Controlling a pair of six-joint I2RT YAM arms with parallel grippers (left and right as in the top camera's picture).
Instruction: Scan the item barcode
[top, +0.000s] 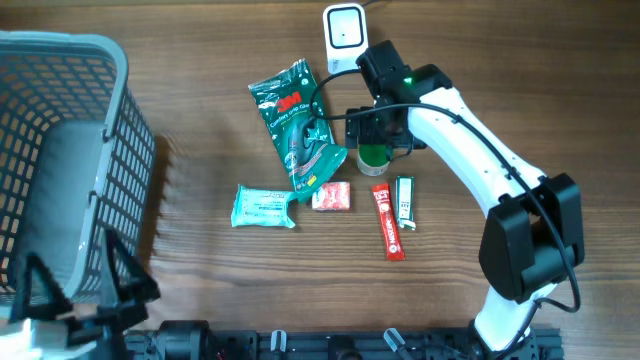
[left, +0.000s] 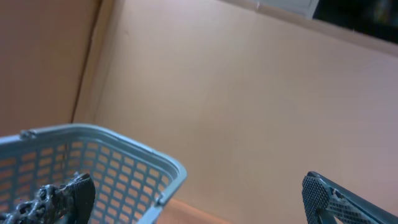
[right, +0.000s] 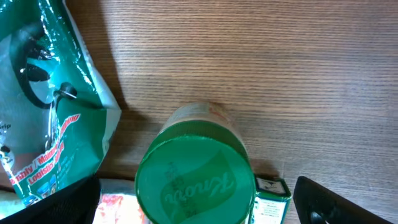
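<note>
Two pincers are standing spread as wide as they go, and neither is holding anything. We are looking down through the right pincer (right: 198, 205), which is hanging directly above a small jar (right: 194, 177) standing upright on the wooden tabletop (right: 280, 56). Its two dark fingers are showing on either side of the jar, apart from it. We are judging that it is lining up to close on the jar and carry it to the barcode reader.

Across the jar's green lid, pale script is appearing to read "Knorr". Just beside one finger, a green pouch (right: 43, 93) is lying flat. Its red and white lettering is too broken up for us to read, though from overhead a red mark on it may be "3M". Near the other finger, a little green box (right: 272, 199) is lying just beside the jar.

Beyond the right pincer, near the tabletop's far edge, the white scanner (top: 343, 28) is sitting within its reach. Well away from all this, the left pincer (left: 199, 208) is hovering by the rim of a grey basket (left: 93, 134).
</note>
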